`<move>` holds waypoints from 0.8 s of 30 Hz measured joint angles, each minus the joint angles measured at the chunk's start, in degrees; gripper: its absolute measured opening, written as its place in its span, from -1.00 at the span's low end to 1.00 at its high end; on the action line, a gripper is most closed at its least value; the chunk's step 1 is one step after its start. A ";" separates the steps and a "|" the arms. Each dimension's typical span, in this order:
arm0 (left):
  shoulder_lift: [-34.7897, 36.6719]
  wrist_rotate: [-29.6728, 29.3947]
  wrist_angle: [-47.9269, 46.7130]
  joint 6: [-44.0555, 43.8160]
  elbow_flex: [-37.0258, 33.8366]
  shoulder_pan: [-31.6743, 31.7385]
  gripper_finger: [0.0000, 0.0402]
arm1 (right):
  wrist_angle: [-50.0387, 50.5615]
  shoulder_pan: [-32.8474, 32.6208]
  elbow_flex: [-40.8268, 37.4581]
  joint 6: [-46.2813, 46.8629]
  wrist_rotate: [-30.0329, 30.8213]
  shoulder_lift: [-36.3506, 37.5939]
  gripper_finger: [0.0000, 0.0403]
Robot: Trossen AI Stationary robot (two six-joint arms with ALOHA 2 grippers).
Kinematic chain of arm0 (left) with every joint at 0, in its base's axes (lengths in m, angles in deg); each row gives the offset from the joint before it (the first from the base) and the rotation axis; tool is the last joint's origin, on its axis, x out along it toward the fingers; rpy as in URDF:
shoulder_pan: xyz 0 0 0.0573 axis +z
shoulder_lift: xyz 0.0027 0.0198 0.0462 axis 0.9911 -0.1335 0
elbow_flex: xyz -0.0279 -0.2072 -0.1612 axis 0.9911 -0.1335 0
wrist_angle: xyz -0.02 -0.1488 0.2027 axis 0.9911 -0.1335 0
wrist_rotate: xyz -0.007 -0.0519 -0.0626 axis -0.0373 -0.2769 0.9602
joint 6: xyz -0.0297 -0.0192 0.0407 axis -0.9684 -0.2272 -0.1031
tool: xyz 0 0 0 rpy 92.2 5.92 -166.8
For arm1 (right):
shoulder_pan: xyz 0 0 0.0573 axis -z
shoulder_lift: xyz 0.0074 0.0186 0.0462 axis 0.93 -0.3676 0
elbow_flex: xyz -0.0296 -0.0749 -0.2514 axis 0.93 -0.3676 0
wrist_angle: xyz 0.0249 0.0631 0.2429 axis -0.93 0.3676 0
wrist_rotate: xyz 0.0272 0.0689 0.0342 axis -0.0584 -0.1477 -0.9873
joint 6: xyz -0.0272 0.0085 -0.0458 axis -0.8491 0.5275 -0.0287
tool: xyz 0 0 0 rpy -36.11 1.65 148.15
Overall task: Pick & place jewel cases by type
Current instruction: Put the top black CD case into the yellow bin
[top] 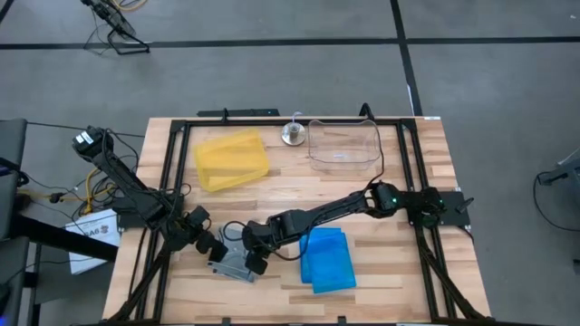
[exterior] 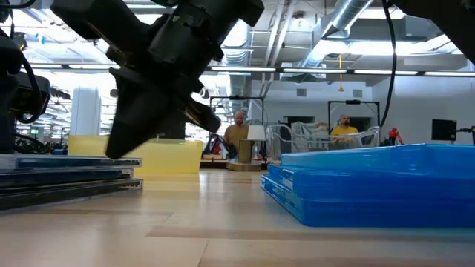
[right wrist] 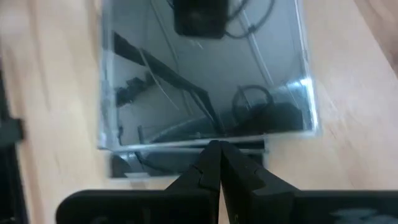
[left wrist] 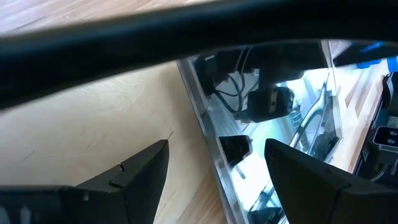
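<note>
- The clear-grey cases (top: 234, 260) lie stacked on the tabletop (top: 381, 272), beside the blue cases (top: 327, 259).
- Right end effector (right wrist: 219, 163), clenched and empty, sits at the stack's edge; it should push gently.
- Left end effector (left wrist: 214, 165), released, straddles the opposite edge; close only once a single case is lifted.

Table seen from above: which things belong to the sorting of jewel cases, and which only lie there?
Belong to the job: clear-grey jewel cases; blue jewel cases; left gripper, open; right gripper, shut.

Lying about: yellow tray; clear plastic tub; small round metal object.
</note>
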 joint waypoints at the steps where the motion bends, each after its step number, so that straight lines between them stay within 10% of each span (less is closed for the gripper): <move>1: 0.02 -0.07 0.02 0.00 0.00 0.00 0.30 | -1.23 0.00 0.03 0.02 0.10 -0.33 -1.00; 24: 0.00 0.66 -0.46 0.71 0.00 -0.02 0.05 | -10.58 2.38 0.92 4.11 -0.62 -3.39 -1.00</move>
